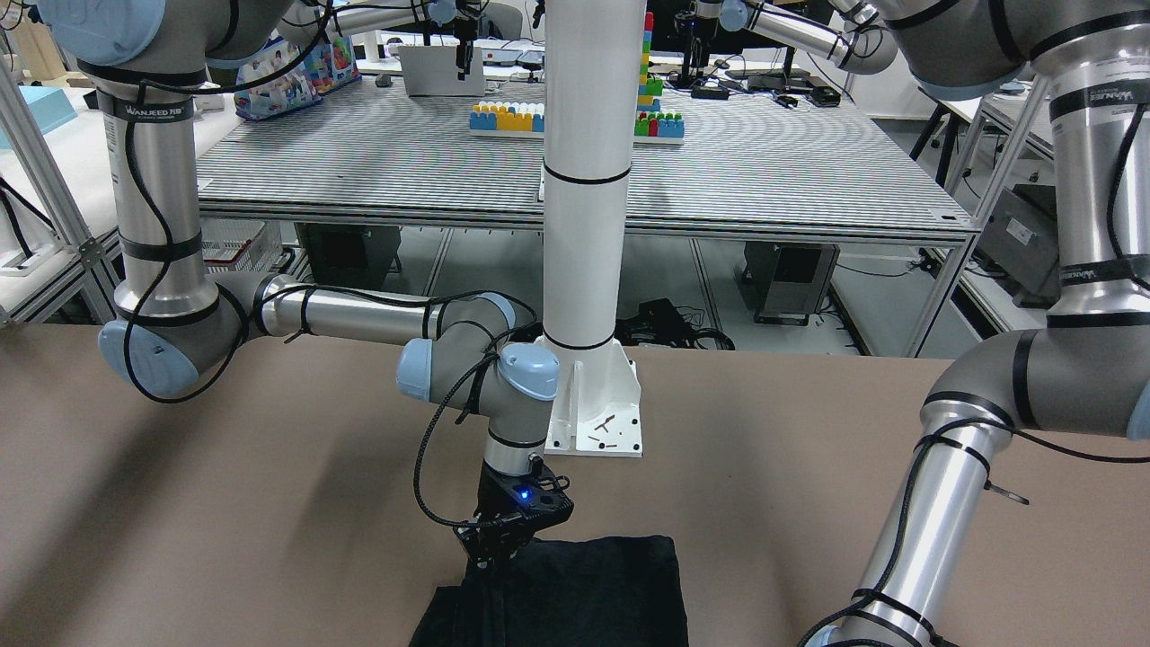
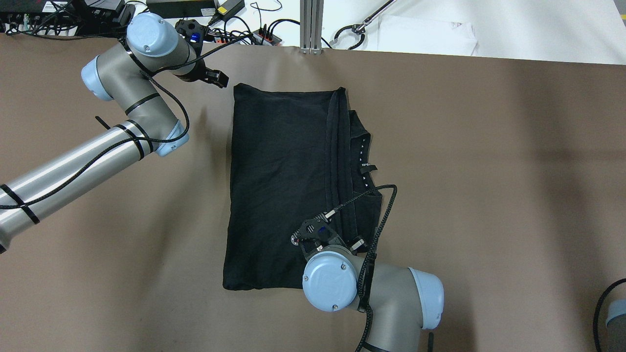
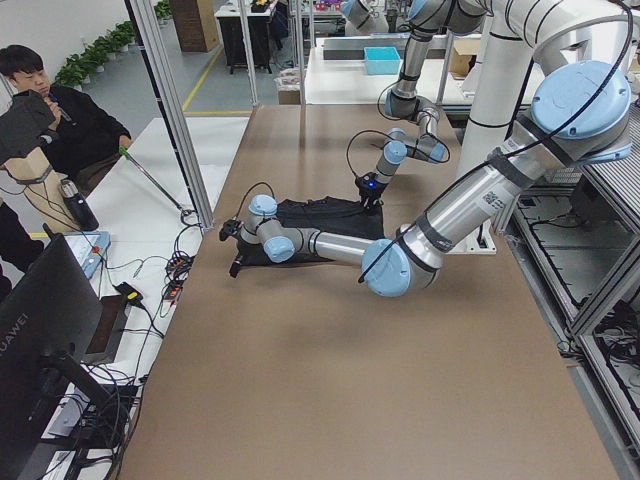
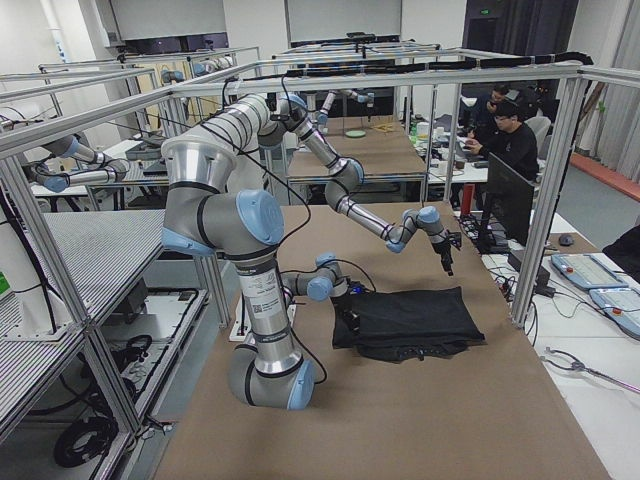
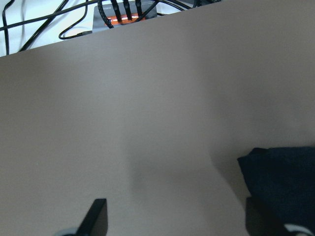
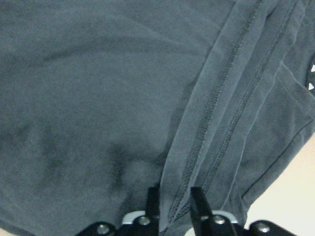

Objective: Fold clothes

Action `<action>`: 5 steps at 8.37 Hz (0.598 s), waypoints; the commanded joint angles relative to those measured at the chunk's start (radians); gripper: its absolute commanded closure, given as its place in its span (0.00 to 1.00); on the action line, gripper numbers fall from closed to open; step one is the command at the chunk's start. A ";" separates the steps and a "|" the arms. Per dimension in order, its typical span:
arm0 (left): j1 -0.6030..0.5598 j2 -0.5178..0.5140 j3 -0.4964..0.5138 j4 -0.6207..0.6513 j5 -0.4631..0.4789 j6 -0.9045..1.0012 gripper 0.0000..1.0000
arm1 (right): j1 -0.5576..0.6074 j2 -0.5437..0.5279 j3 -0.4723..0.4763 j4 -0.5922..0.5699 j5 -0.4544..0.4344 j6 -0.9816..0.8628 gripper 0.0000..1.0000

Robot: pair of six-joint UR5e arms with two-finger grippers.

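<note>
Clearly soft and light, the clothes [image 2: 279, 186] lie flat in the middle of the brown surface [image 2: 489, 171], a dark piece that looks doubled over once, its stitched hem running near to far just right of centre. Such limp fabric will likely sag and drag rather than hold shape, so I judge the hem and corners the best holds, lifted low and evenly. The right gripper [image 6: 174, 204] sits at the hem's near end, its jaws closing on that layered edge. The left gripper [image 5: 177, 216] hovers over bare surface beside the far left corner, jaws spread wide, grasping nothing.
</note>
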 commanded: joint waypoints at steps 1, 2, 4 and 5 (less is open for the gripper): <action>0.000 0.000 0.000 0.000 0.000 0.000 0.00 | -0.003 -0.002 0.000 0.002 -0.012 0.005 0.86; 0.000 0.000 0.000 0.000 0.000 0.000 0.00 | -0.003 -0.004 0.000 0.002 -0.014 0.006 1.00; 0.000 0.000 0.000 0.000 0.000 -0.002 0.00 | 0.000 -0.018 0.017 0.002 -0.014 0.006 1.00; 0.000 0.000 -0.002 0.000 0.000 -0.002 0.00 | 0.002 -0.075 0.071 0.006 -0.011 0.006 1.00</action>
